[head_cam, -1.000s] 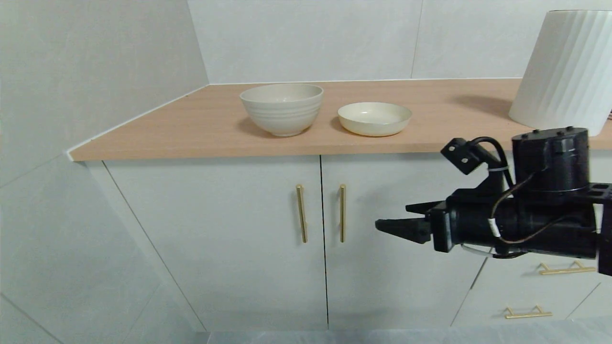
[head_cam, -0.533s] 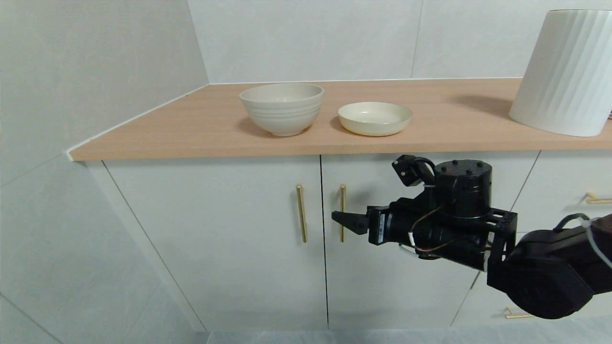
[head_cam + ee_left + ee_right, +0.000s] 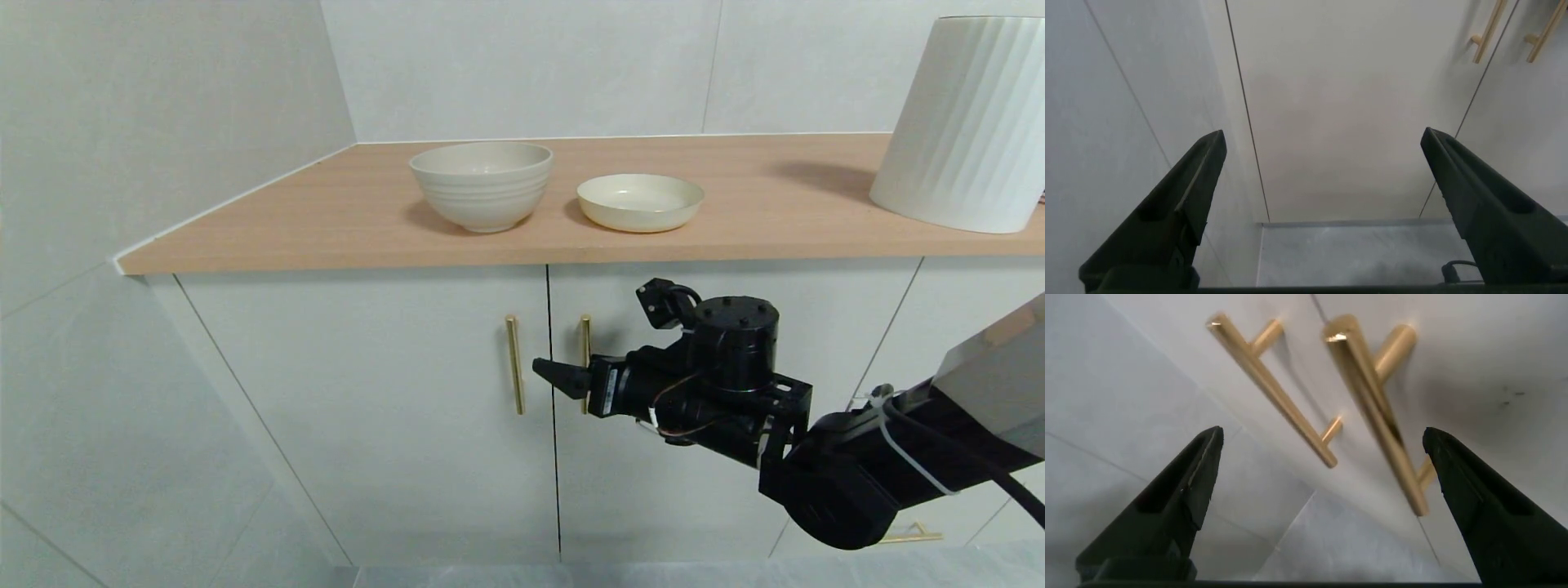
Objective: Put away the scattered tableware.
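At door handles (image 3: 1376, 416), right gripper (image 3: 553, 377) jaws wide; bowl (image 3: 482, 186), dish (image 3: 640, 202) on counter (image 3: 326, 220).

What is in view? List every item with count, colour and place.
Deep bowl: 1, off-white, on the countertop, left of the dish.
Shallow dish: 1, cream, on the countertop, right of the bowl.
Ribbed cylinder: 1, white, countertop's right end.
Countertop: 1, light wood, above the cabinets.
Cabinet doors: 2, pale grey, shut, under the countertop.
Door handles: 2, gold, upright, flanking the door seam.
Drawer handle: 1, gold, lower right.
Right tool: 1, black, open, before the door handles.
Left tool: 1, black, open, low, facing the cabinet front.
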{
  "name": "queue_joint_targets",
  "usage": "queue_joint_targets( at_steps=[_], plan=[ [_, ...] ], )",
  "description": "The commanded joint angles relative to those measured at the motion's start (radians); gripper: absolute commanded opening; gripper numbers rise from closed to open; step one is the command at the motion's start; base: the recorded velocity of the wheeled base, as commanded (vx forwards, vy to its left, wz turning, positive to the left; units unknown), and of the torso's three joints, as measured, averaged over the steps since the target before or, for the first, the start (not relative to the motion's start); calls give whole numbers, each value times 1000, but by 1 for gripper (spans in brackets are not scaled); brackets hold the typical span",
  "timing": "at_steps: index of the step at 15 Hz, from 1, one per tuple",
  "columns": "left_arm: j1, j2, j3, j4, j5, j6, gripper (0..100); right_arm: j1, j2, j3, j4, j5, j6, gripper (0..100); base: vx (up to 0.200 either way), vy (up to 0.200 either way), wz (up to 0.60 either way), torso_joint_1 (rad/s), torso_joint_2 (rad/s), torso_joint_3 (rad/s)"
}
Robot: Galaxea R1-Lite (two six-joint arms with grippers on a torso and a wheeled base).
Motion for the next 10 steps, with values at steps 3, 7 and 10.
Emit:
queue_joint_targets(
  at_steps=[3,7,10],
  plan=[
    [0,0,0,0,0,0,100,2,42,-13,-21,0,1,100,0,0,0,0,0,0],
    [0,0,0,0,0,0,100,5,51,-12,-53,3,13,100,0,0,0,0,0,0],
    [0,0,0,0,0,0,100,19,29,-9,-45,24,62,100,0,0,0,0,0,0]
  ],
)
